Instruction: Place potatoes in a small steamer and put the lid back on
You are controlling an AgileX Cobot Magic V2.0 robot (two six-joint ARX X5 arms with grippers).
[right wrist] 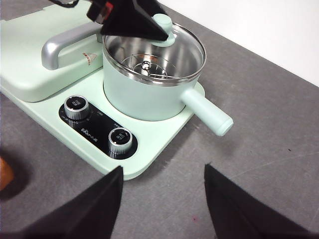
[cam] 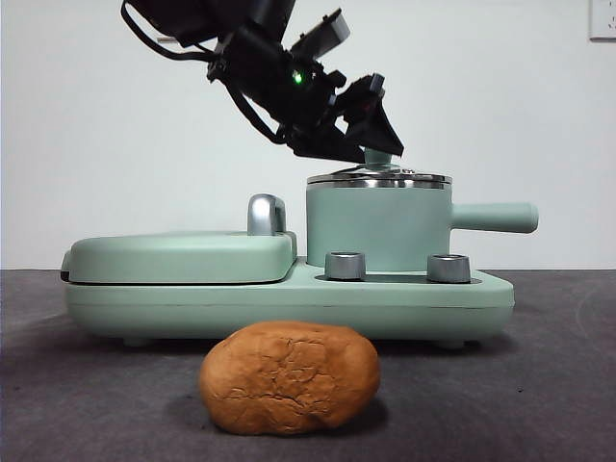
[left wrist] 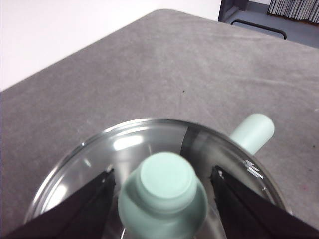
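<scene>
One bread roll [cam: 289, 377] lies on the grey table [cam: 558, 385] near its front edge, just before the green cooker base [cam: 289, 298] and well apart from the pot. One small steamer [cam: 377, 226] stands on the base's right end, its handle pointing right, with one glass lid [right wrist: 187, 47] seated on its rim. The left gripper [left wrist: 162, 186] straddles the lid's knob [left wrist: 167, 181], jaws wide and not touching it. The right gripper [right wrist: 162, 199] hangs over bare table off the base's front right corner, jaws spread. Two dials [right wrist: 77, 108] sit on the base's front edge; the closed griddle [cam: 178, 255] fills its left end.
</scene>
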